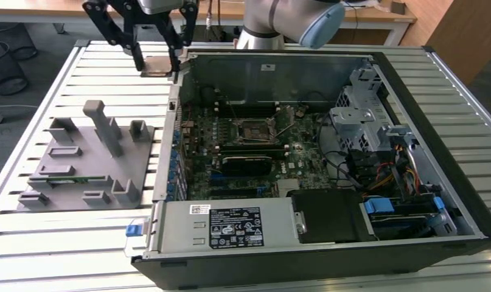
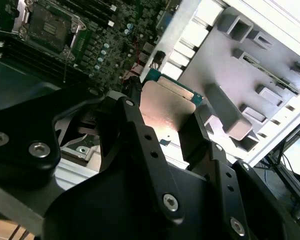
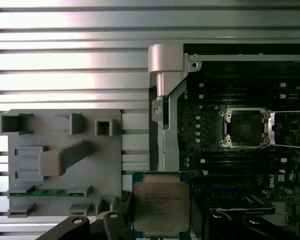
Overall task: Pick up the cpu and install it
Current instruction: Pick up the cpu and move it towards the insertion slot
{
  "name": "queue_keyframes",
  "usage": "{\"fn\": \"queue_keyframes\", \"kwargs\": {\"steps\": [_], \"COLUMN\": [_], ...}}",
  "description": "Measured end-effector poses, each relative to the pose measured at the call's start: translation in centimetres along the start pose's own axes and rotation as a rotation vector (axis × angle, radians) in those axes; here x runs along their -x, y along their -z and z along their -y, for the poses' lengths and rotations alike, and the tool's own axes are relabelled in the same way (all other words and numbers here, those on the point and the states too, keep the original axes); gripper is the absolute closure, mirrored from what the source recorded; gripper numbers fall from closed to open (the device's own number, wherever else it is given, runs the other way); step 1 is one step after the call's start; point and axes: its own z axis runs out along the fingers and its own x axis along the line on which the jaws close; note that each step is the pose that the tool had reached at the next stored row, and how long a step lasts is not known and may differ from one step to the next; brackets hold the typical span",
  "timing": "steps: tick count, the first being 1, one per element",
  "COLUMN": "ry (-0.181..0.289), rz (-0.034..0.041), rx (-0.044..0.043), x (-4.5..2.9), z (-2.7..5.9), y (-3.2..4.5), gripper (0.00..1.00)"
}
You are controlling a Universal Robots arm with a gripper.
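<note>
black two-finger gripper clamped on the flat square cpu, silver metal top, thin green rim, held by the open black computer case, far corner, the exterior view's left

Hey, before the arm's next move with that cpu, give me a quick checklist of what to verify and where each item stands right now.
1. cpu secured in the gripper: ok, clamped at two opposite edges.
2. Socket cover open: ok, its plate is flipped aside.
3. Socket empty: ok, no chip sits in it.
4. cpu above the socket: not ok, it hangs outside the case wall.
5. cpu corner marks matched to the socket: cannot tell.
</note>
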Motion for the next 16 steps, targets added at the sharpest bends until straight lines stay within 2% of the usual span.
{"fn": "queue_keyframes", "kwargs": {"steps": [10, 16], "ry": [0.000, 0.000], "rz": [0.0000, 0.0001], "rx": [0.0001, 0.0001], "x": [4.47, 6.20], "z": [-0.13, -0.24], "y": [-0.10, -0.17], "gripper": [0.46, 0.46]}}
